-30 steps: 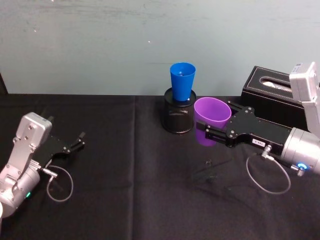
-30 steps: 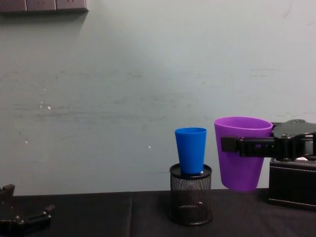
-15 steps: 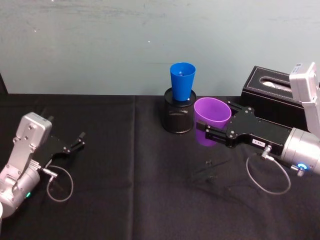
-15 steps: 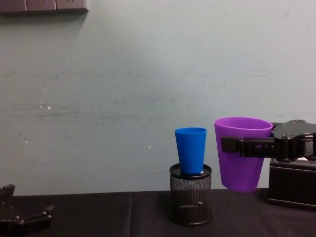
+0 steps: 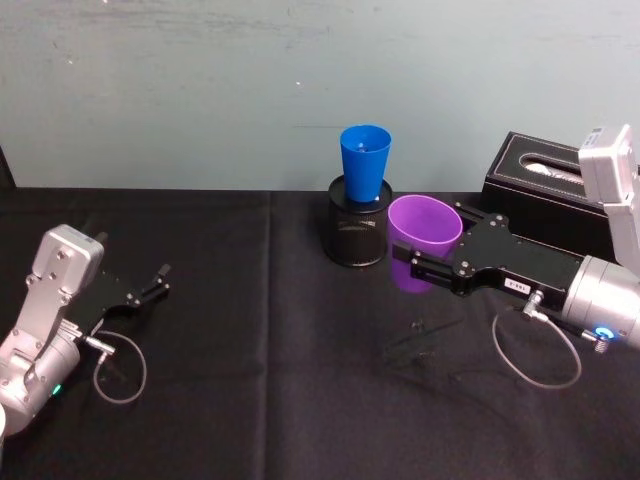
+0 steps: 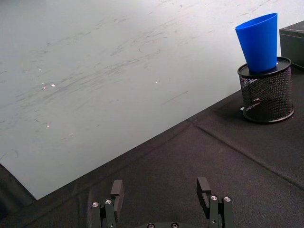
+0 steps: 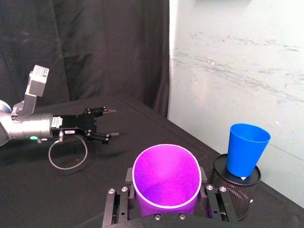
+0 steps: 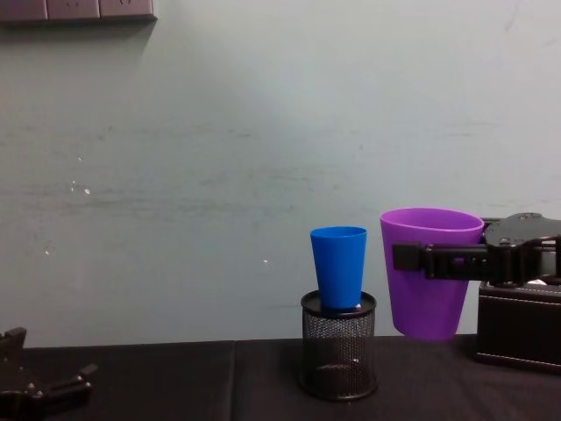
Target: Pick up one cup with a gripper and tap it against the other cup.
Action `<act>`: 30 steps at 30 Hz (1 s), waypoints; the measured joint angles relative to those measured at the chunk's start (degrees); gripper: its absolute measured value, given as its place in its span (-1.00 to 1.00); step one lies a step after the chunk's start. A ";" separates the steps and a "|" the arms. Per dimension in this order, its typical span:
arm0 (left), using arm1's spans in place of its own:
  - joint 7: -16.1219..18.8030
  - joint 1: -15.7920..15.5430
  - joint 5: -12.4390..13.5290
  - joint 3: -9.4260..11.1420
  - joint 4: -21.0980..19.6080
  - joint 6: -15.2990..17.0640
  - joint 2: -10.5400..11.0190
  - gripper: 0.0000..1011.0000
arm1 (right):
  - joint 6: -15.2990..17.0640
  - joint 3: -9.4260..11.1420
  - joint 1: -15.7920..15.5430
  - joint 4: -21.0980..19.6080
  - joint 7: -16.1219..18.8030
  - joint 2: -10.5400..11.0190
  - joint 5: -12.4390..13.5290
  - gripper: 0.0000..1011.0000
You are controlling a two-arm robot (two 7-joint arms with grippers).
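Observation:
The purple cup (image 5: 410,272) hangs above the black table, tilted a little, with my right gripper (image 5: 437,240) shut on its upper wall. In the right wrist view the cup (image 7: 165,178) sits between the two fingers (image 7: 118,205). The blue cup (image 5: 364,160) stands upright on a black mesh pen holder (image 5: 357,235), just left of the purple cup. In the chest view a narrow gap separates the purple cup (image 8: 429,298) from the blue cup (image 8: 339,279). My left gripper (image 5: 158,280) rests open at the table's left, far from both cups.
A black tissue box (image 5: 540,190) stands at the back right, behind the right arm. A pale wall runs close behind the pen holder (image 8: 338,351). A grey cable loop (image 5: 535,360) hangs below the right wrist.

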 joint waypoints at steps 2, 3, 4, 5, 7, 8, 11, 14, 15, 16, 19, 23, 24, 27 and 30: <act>0.00 0.00 0.00 0.00 0.00 0.00 0.00 1.00 | 0.00 0.00 0.00 0.00 0.00 0.00 0.00 0.44; 0.00 0.00 0.00 0.00 0.00 0.00 0.00 1.00 | 0.00 0.00 0.00 0.00 -0.01 0.00 0.00 0.44; 0.00 0.00 0.00 0.00 0.00 0.00 0.00 1.00 | 0.00 0.00 0.00 0.00 -0.01 0.00 0.00 0.44; 0.00 0.00 0.00 0.00 0.00 0.00 0.00 1.00 | 0.00 0.00 0.00 0.00 -0.01 0.00 0.00 0.44; 0.00 0.00 0.00 0.00 0.00 0.00 0.00 1.00 | 0.00 0.00 0.00 0.00 -0.01 0.00 0.00 0.44; 0.00 0.00 0.00 0.00 0.00 0.00 0.00 1.00 | 0.00 0.00 0.00 0.00 -0.01 0.00 0.00 0.44; 0.00 0.00 0.00 0.00 0.00 0.00 0.00 1.00 | 0.00 0.00 0.00 0.00 -0.01 0.00 0.00 0.44; 0.00 0.00 0.00 0.00 0.00 0.00 0.00 1.00 | 0.01 0.00 0.00 0.00 -0.01 0.00 0.00 0.44; 0.00 0.00 0.00 0.00 0.00 0.00 0.00 1.00 | 0.00 0.00 0.00 0.00 -0.01 0.00 0.00 0.44; 0.00 0.00 0.00 0.00 0.00 0.00 0.00 1.00 | 0.00 0.00 0.00 0.00 -0.01 0.00 0.00 0.44; 0.00 0.00 0.00 0.00 0.00 0.00 0.00 1.00 | 0.00 0.00 0.00 0.00 -0.01 0.00 0.00 0.44; 0.00 0.00 0.00 0.00 0.00 0.00 0.00 1.00 | 0.00 0.00 0.00 0.00 -0.01 0.00 0.00 0.44; 0.00 0.00 0.00 0.00 0.00 0.00 0.00 1.00 | 0.01 0.00 0.00 0.00 -0.01 0.00 0.00 0.44; 0.00 0.00 0.00 0.00 0.00 0.00 0.00 1.00 | 0.00 0.00 0.00 0.00 -0.01 0.00 0.00 0.44; 0.00 0.00 0.00 0.00 0.00 0.00 0.00 1.00 | 0.01 0.00 0.00 0.00 0.00 0.00 0.00 0.44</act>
